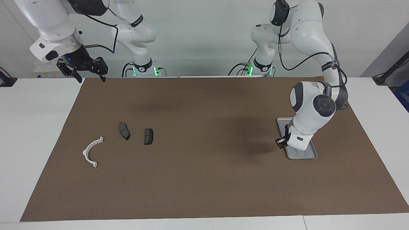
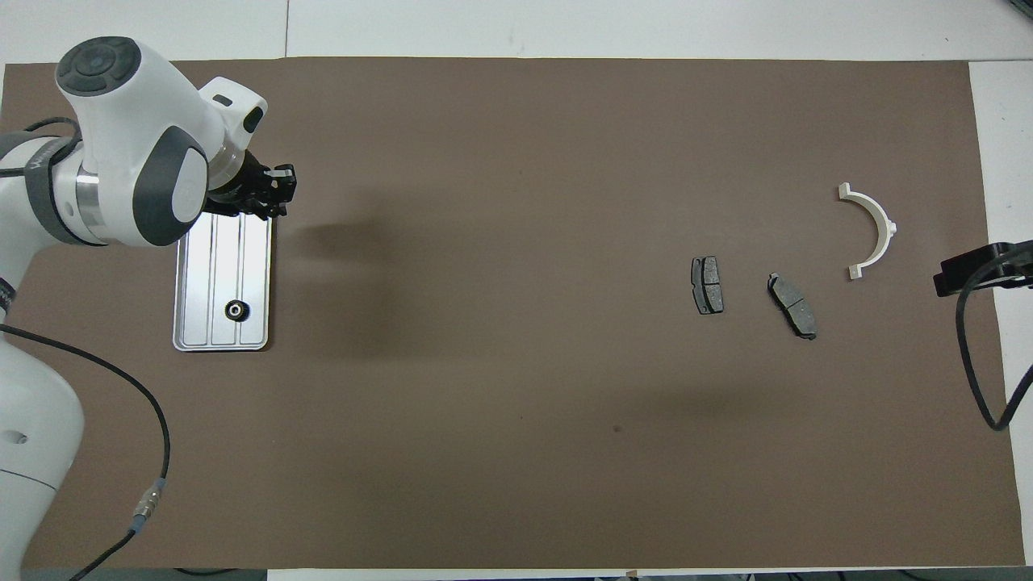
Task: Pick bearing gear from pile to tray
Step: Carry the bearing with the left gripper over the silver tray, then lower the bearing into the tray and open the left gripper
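Observation:
The silver tray (image 2: 202, 266) (image 1: 307, 154) lies at the left arm's end of the brown mat. One small black bearing gear (image 2: 236, 310) rests in it, at the end nearer the robots. My left gripper (image 2: 274, 190) (image 1: 281, 143) hangs low over the tray's corner farthest from the robots, fingertips shut. I cannot make out whether anything is pinched between them. The pile is toward the right arm's end: a white half-ring bracket (image 2: 876, 229) (image 1: 90, 152) and two dark pads (image 2: 708, 285) (image 2: 792, 305). My right gripper (image 1: 90, 76) (image 2: 972, 270) waits open above the mat's edge there.
The brown mat (image 1: 198, 179) covers most of the white table. A black cable (image 2: 980, 379) hangs from the right arm over the mat's edge. The left arm's wrist hides much of the tray in the facing view.

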Controlling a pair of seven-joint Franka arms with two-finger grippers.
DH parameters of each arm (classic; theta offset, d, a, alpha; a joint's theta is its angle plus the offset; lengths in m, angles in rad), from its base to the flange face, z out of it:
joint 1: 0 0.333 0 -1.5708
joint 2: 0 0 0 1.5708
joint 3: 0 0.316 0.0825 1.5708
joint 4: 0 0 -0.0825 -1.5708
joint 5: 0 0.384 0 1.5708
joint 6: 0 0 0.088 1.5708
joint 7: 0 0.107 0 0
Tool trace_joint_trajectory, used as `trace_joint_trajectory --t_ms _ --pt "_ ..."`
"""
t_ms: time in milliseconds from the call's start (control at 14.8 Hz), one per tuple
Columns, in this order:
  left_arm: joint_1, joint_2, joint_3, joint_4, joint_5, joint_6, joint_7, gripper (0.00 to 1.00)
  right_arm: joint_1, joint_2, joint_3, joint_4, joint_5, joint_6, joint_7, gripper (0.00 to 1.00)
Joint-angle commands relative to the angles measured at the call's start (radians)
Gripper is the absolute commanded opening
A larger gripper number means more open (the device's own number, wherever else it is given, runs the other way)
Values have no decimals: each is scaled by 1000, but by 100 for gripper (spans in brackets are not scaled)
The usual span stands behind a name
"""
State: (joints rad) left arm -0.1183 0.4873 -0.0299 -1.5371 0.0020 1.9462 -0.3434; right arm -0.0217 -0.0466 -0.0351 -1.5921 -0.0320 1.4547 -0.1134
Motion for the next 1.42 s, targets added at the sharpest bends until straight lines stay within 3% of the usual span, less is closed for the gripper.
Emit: trace_joint_trajectory --t_ms 0,338,1350 --pt "54 -45 -2 -107 9 103 107 18 -14 -22 11 -22 -11 -5 15 90" --pt "111 -98 -1 -284 9 243 185 18 -14 -22 11 -20 -11 -2 15 90" --pt "115 -128 -2 -380 9 307 188 20 -14 -21 11 -20 -8 3 15 90"
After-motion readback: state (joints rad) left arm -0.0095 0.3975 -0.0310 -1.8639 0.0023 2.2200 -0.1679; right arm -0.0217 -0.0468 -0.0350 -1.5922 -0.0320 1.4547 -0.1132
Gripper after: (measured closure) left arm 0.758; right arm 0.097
